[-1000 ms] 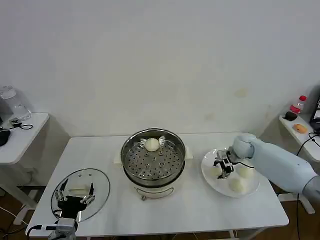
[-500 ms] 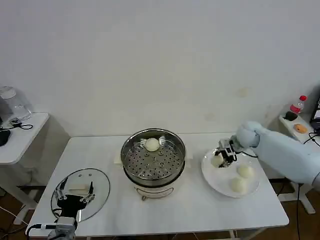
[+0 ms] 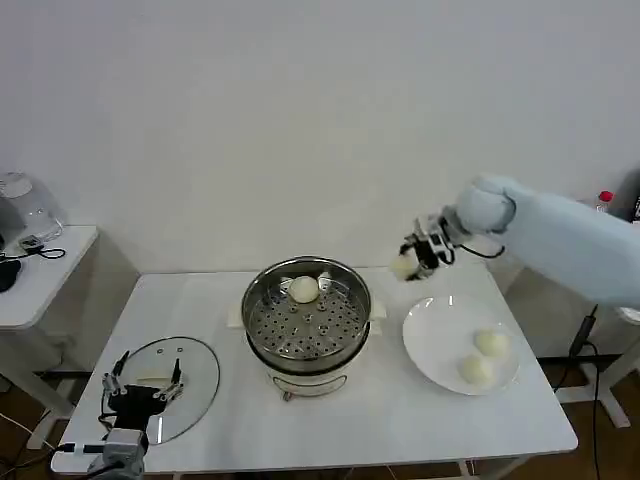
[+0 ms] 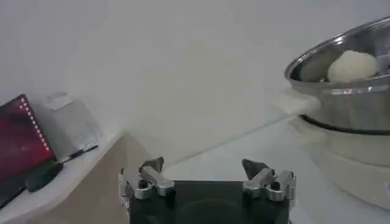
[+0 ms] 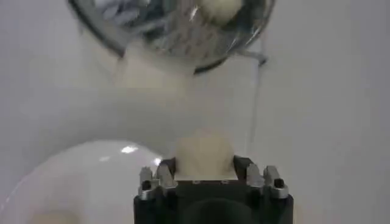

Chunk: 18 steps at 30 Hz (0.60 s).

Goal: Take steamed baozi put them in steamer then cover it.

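Note:
My right gripper [image 3: 412,262] is shut on a creamy-white baozi [image 3: 402,266], held in the air between the plate and the steamer [image 3: 306,312]; the same baozi [image 5: 205,152] sits between the jaws in the right wrist view. One baozi [image 3: 303,289] lies on the perforated tray at the steamer's back. Two more baozi [image 3: 491,343] [image 3: 474,370] rest on the white plate [image 3: 435,335]. The glass cover [image 3: 195,370] lies flat at the table's front left. My left gripper [image 3: 140,388] hangs open well above it, fingers [image 4: 152,177] spread, holding nothing.
A small side table [image 3: 35,270] with a kettle stands at the far left. Another side surface at the far right carries a red-capped bottle [image 3: 601,205]. The white wall runs close behind the table.
My right gripper took one baozi off the plate, lifted it and carried it left toward the steamer. The left gripper has barely moved over the cover.

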Tool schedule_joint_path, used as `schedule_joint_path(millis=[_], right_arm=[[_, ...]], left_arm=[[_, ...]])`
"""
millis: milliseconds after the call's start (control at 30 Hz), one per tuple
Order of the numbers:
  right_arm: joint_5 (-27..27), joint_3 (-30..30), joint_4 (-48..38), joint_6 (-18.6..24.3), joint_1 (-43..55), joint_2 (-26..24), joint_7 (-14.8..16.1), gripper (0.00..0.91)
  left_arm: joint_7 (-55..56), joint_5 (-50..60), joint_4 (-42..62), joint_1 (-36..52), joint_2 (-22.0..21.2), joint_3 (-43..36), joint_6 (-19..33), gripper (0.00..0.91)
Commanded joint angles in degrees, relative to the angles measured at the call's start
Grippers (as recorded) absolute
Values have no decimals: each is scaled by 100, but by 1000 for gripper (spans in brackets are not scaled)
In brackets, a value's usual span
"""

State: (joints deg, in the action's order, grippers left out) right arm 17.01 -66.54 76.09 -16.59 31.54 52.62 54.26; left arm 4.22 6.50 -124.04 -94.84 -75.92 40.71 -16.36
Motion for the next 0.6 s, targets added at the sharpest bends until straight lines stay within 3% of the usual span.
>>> schedule_joint_path(millis=[33,200,433,600], right_arm=[[1105,-389,96,-474,723,1051,-170,645],[1512,-415,-212,-794,418,1964,-375,645],[1857,-543,-476,-1155,-17,2420,-584,645],[1859,-600,-756,-1257,-291,2651,-666,645]], left_arm=[[28,-728,11,-9,5,170,-52,907],[249,-1867,-38,-12,-5,398,-82,907],[512,-3718,-77,46,7,803,-64,907],[455,-3969,-53,22,43,841,43,907]])
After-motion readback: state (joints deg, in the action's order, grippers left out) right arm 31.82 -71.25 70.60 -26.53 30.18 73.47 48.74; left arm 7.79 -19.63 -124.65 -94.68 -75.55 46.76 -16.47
